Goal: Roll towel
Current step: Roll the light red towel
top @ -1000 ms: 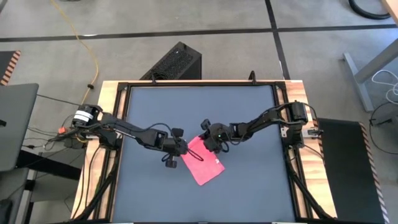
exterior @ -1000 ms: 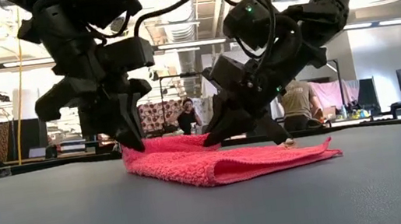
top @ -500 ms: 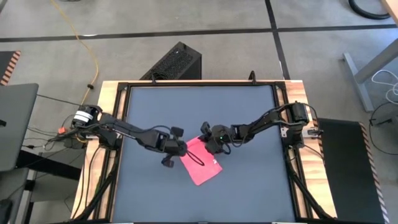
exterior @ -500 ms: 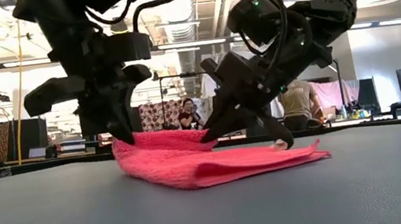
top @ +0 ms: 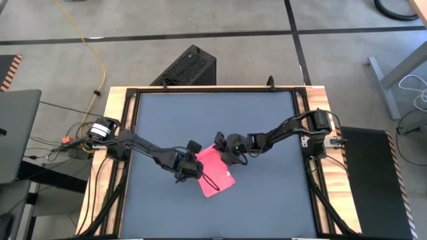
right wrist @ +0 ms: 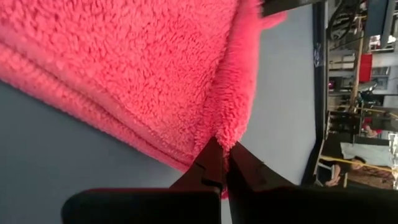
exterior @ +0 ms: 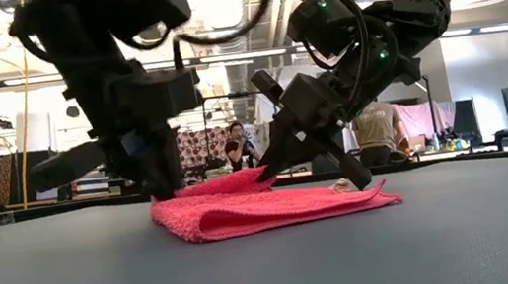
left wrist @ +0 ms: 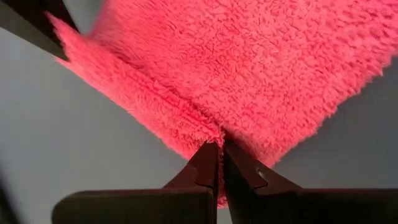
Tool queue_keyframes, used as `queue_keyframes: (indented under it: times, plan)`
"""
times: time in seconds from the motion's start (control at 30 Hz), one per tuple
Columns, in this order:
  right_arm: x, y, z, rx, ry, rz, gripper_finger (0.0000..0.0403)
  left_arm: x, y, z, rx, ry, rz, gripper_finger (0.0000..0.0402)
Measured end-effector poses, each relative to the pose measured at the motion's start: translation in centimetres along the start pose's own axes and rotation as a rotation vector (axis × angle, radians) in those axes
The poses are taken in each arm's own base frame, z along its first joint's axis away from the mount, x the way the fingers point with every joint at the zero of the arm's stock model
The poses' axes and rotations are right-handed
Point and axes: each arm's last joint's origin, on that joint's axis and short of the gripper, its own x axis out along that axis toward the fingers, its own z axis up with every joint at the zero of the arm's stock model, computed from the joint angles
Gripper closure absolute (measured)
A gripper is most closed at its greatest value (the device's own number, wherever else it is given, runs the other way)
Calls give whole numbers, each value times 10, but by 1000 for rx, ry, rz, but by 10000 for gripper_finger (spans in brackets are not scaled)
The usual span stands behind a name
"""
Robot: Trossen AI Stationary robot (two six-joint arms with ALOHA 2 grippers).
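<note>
The pinkish-red towel (top: 215,173) lies on the dark tabletop (top: 267,120) near its middle, doubled over on itself; in the low view (exterior: 263,206) it is a flat fold with its closed bend at the left. My left gripper (top: 195,168) is shut on the towel's left end. My right gripper (top: 224,155) is shut on its far right end. Both stand low over the cloth in the low view, left (exterior: 162,183) and right (exterior: 275,167). My left gripper pinches the towel's thick hemmed edge (left wrist: 213,132) between its two shut fingers, slanting down from the table's left. The cloth spreads out beyond the fingertips and rests on the table. One layer or several, I cannot tell. My right gripper pinches a raised edge of the towel (right wrist: 227,132) between its two shut fingers, slanting down from the table's far right. The upper layer rises a little to the fingers (exterior: 263,172); the rest lies on the table.
Bare tabletop lies all round the towel, with wide room toward the near edge (top: 213,230) and the far edge (top: 213,95). The table's wooden frame (top: 123,100) carries both arm bases. People and furniture show in the room behind (exterior: 235,150).
Both grippers have gone down and a little toward the near edge, still shut on the towel. The raised upper layer has been laid over the lower one, so the towel is flatter and shorter, its free end drawn in toward the fold.
</note>
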Motion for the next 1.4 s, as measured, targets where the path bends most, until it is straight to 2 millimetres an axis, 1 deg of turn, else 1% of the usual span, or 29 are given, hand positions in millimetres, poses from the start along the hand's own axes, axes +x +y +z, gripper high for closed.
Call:
queue_keyframes:
  times: [0.07,0.17,0.27,0.43,0.53,0.6,0.67,0.77,0.83,0.93,1.0,1.07,1.13,1.2,1.23,1.3,1.4]
  plan:
    - [0,1,0,-9,11,18,381,-6,0,4,33,10,47,401]
    - [0,4,0,-21,15,44,374,-9,0,5,52,23,39,401]
    - [-1,6,4,-31,5,49,360,-4,-4,5,59,38,10,401]
    - [-3,8,13,-31,-13,42,332,10,-12,6,88,79,-31,401]
    - [-8,7,20,18,-28,35,310,12,-14,6,94,93,-34,401]
    - [-14,2,23,111,-40,27,295,10,-12,8,84,94,-37,401]
    - [-21,1,23,189,-38,58,278,8,-11,9,87,99,-47,401]
    - [-36,-8,17,298,-35,106,255,5,-10,10,98,111,-69,401]
    - [-43,-17,10,453,-78,135,244,5,-10,11,100,112,-71,401]
    - [-45,-34,-7,789,-198,156,243,5,-10,11,98,107,-87,401]
    - [-44,-48,-20,1019,-315,144,256,5,-10,11,92,103,-96,401]
    - [-37,-52,-31,1183,-435,165,281,6,-11,12,90,100,-98,401]
    - [-25,-45,-38,1324,-495,266,312,6,-11,12,86,98,-98,401]
    - [-13,-35,-40,1480,-482,347,336,6,-11,12,78,96,-99,401]
    - [-8,-32,-40,1534,-468,376,343,6,-11,12,78,97,-99,401]
    - [-1,-27,-40,1556,-457,397,345,6,-11,12,80,96,-101,401]
    - [5,-23,-40,1576,-436,415,327,6,-11,12,81,95,-103,401]
